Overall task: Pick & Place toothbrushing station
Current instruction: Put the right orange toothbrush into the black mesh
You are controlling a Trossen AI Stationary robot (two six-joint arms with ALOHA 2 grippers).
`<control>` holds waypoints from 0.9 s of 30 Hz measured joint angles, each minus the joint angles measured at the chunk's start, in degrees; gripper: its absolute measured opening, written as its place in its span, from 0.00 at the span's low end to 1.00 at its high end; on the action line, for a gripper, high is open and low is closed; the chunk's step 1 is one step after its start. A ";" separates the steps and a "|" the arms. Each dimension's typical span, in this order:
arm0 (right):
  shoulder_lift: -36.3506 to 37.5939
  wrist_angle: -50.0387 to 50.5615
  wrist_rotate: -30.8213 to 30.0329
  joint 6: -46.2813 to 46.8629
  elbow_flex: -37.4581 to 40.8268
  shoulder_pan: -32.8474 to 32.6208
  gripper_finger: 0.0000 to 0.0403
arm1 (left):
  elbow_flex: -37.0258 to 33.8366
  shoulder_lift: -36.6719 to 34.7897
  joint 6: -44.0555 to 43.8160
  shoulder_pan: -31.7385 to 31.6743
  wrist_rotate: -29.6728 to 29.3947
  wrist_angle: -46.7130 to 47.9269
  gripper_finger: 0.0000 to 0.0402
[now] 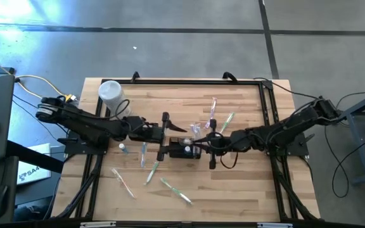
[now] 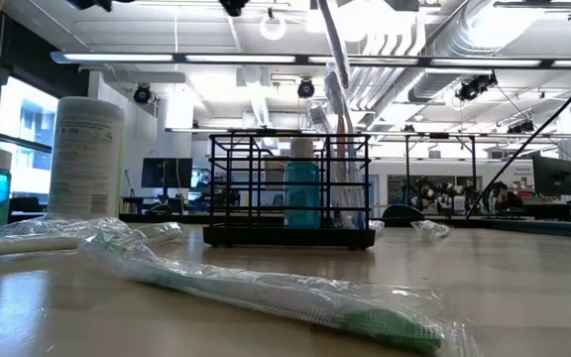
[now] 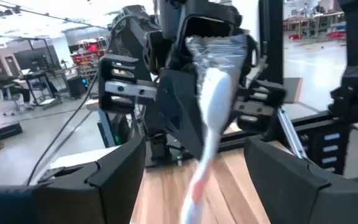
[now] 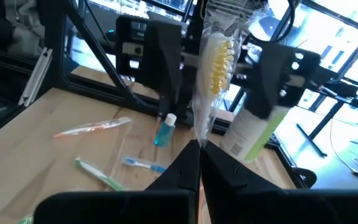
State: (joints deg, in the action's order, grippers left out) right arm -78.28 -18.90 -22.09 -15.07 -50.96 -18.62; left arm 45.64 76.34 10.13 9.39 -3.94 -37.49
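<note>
My right gripper [image 4: 199, 152] [image 1: 198, 140] is shut on a plastic-wrapped toothbrush [image 4: 213, 68] with yellow bristles, above the middle of the table. My left gripper [image 3: 194, 180] [image 1: 177, 132] faces it, open, one finger on either side of the brush [image 3: 213, 106] without touching it. The toothbrushing station [image 2: 290, 188] [image 1: 184, 152], a black wire caddy, stands on its base just below both grippers. A blue bottle [image 2: 302, 193] and wrapped brushes [image 2: 342, 169] stand upright in it. My right gripper pinches the wrapped toothbrush's neck between its two shut fingertips. The fingers come about level from the table's right side and lie across the brush. The brush stands about upright at their tips, bristle end up, lifted clear of the table.
A white cylindrical container [image 1: 111, 94] stands at the far left. A small blue bottle [image 1: 124, 148] and several wrapped toothbrushes [image 1: 176, 190] [image 1: 124, 182] [image 1: 211, 111] lie scattered on the wood. A black frame [image 1: 268, 120] borders the table.
</note>
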 joint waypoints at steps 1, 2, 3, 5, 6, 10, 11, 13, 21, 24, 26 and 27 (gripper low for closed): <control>0.00 0.02 0.02 0.04 0.00 0.03 0.01 | 0.79 1.06 0.02 0.00 0.02 -0.28 0.68; 0.00 0.09 0.02 0.05 0.00 0.02 0.01 | 1.27 1.66 0.04 0.00 -0.03 0.01 0.68; 0.00 0.15 -0.03 0.05 0.00 0.01 0.01 | 1.74 2.11 0.03 0.00 -0.11 0.50 0.68; 0.00 0.16 -0.39 0.07 0.00 0.01 0.01 | 3.32 3.35 0.07 0.00 -0.05 -0.23 0.68; 0.00 0.17 -0.42 0.07 0.00 0.02 0.01 | 3.82 3.74 0.08 0.00 -0.05 -0.31 0.68; 0.00 0.82 -0.44 0.13 0.00 0.03 0.01 | 5.09 5.12 0.08 0.00 -0.02 0.27 0.68; 0.00 0.96 -0.44 0.16 0.00 0.01 0.01 | 5.31 5.23 0.08 0.00 0.00 0.27 0.67; 0.00 1.12 -0.44 0.17 0.00 -0.01 0.01 | 5.44 5.22 -0.13 0.00 -0.01 -0.08 0.66; 0.00 1.98 -0.46 0.22 0.00 0.01 0.01 | 5.45 5.22 -1.42 0.00 0.04 -0.03 0.41; 0.00 1.98 -0.50 0.24 0.00 0.01 0.01 | 5.45 5.22 -1.42 0.00 0.08 0.10 0.26; 0.00 2.01 -0.56 0.24 0.00 0.01 0.01 | 5.45 5.22 -1.46 0.03 0.13 0.44 0.14; 0.00 2.08 -0.59 0.24 0.00 0.02 0.01 | 5.45 5.22 -1.59 0.07 0.13 0.59 0.10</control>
State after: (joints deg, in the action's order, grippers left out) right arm -78.28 -16.83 -22.67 -14.83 -50.96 -18.60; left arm 51.09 81.56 8.54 9.45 -3.81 -36.90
